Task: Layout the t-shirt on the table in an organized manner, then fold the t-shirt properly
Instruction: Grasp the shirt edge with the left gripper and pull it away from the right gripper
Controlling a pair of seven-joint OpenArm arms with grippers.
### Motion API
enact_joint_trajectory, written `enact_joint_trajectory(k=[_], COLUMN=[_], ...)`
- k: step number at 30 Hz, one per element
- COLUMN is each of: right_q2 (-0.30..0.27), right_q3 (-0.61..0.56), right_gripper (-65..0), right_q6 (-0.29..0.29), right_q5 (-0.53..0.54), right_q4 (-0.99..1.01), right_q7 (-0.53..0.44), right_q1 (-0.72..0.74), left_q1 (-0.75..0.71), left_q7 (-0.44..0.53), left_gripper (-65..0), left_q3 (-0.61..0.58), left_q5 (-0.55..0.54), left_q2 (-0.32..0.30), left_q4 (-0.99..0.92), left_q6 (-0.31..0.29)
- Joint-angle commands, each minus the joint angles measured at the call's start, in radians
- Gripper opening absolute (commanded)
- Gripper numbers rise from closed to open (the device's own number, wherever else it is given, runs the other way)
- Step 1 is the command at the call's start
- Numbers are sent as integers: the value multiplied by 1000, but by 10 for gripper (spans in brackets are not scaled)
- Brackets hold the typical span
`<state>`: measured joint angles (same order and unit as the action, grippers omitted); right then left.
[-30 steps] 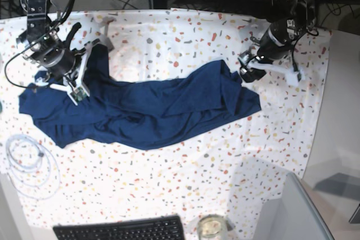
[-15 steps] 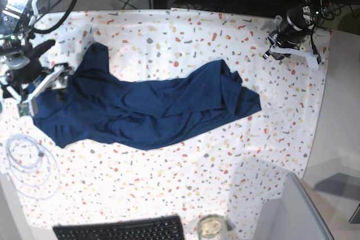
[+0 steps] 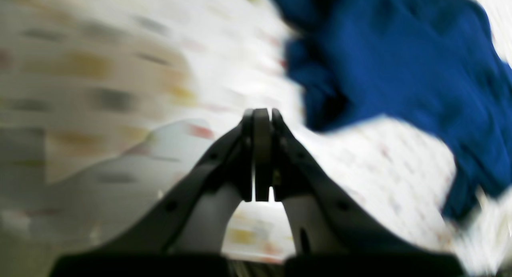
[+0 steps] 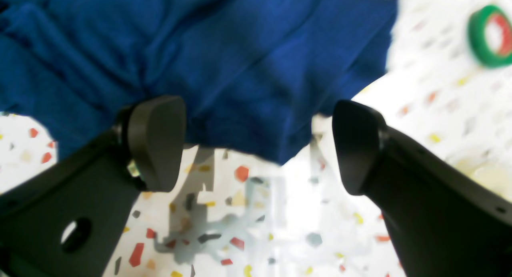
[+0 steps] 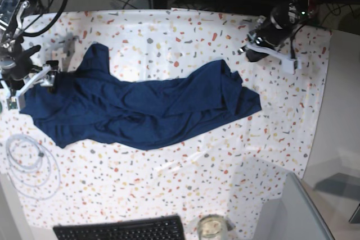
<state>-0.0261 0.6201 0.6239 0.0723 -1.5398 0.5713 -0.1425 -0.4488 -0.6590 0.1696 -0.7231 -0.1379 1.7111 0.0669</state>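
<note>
Left wrist view: the left gripper (image 3: 262, 121) is pinched closed on nothing, beside the t-shirt (image 3: 400, 61); right wrist view: the right gripper (image 4: 256, 145) gapes wide at its edge; base view: the t-shirt lies crumpled mid-table (image 5: 185, 32) (a hasty pinch could bunch layers, spoiling the layout).

T-shirt (image 5: 152, 111): soft matt navy cloth, creased. Table (image 5: 185, 32): smooth white cover, speckled. Right gripper (image 4: 258, 145): matt black plastic fingers.

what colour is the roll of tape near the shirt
The tape roll is green outside, red inside; it shows best in the right wrist view.
</note>
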Motion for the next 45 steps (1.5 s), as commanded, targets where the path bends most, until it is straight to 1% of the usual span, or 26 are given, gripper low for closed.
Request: enact_joint_trajectory(k=[1, 3, 5, 6, 8, 11, 12, 13, 14, 16, 18, 21, 23, 25, 27, 31, 35, 36, 37, 39, 40, 43, 45], right_q2=[4, 4, 4, 4, 4, 2, -1, -8, -11, -11, -11, -11, -11, -11, -11, -11, -11, -11, -13, -13, -13, -13, -47], right_q3=[1, 1, 1, 1, 1, 1, 1, 1, 1, 1, 1, 1, 1, 1, 1, 1, 1, 1, 1, 1, 1, -3, -7], right_gripper=[-116, -116, -116, -116, -116, -116, -116, -116, -116, -116, -116, -116, -116, -116, -116, -116, -116, -116, -116, -116, -116, -116, -116], right_q6=[23, 27, 30, 32, 32, 32, 32, 32, 32, 32, 32, 32, 32, 32, 32, 32, 32, 32, 32, 32, 32, 32, 32], right_q5=[14, 13, 13, 13, 13, 11, 11, 11, 11, 11, 10, 10, 10, 10, 10, 10, 10, 10, 10, 10, 10, 10, 10], right_q4=[-9, -6, -9, -9, -9, -6, -6, -6, -3, -3, -3, -3, -3, -3, -3, -3, -3, -3, -3, -1, -1, 28, 101], right_q7=[-10, -10, -10, -10, -10, -10, -10, -10, -10, -10, -10, -10, -10, -10, -10, -10, -10, -10, -10, -10, -10, -12, -15], right_q1=[8, 10, 7, 5, 4, 2, 2, 2, 2, 2, 2, 2, 2, 2, 2, 4, 4, 4, 4, 5, 5, 10, 42], left_q1=[12, 25, 29, 29, 29, 26, 26, 26, 28, 31, 51, 75, 87, 110, 120, 141, 166, 170, 169, 167, 161, 150, 157], left_q7=[12, 12, 12, 12, 12, 14, 14, 14, 14, 15, 15, 15, 15, 15, 15, 15, 15, 15, 15, 12, 8, 8, 6], left_gripper=[-650, -650, -650, -625, -446, -227, -188, -161, -156, -166, -189, -239, -268, -295, -309, -311, -352, -375, -418, -555, -650, -650, -650], left_q3=[-32, -61, -57, -48, -38, -45, -45, -45, -45, -38, -40, -46, -51, -92, -126, -143, -147, -150, -152, -149, -143, -138, -138], left_q5=[-10, -6, -6, -6, -3, -2, -2, -2, -2, 0, 0, 13, 69, 135, 178, 190, 190, 188, 185, 184, 184, 184, 184], left_q2=[2, 34, 71, 85, 117, 128, 128, 129, 129, 129, 125, 123, 129, 131, 131, 149, 151, 151, 151, 151, 151, 145, 143], left_q4=[14, -4, -38, -49, -59, -59, -59, -59, -59, -59, -61, -70, -67, -72, -82, -122, -179, -184, -181, -151, -128, -59, -44], left_q6=[-8, -8, -6, -6, -6, -9, -9, -9, -8, -8, -8, -8, -8, -8, -8, -8, -8, -8, -8, -8, -8, -5, 27])
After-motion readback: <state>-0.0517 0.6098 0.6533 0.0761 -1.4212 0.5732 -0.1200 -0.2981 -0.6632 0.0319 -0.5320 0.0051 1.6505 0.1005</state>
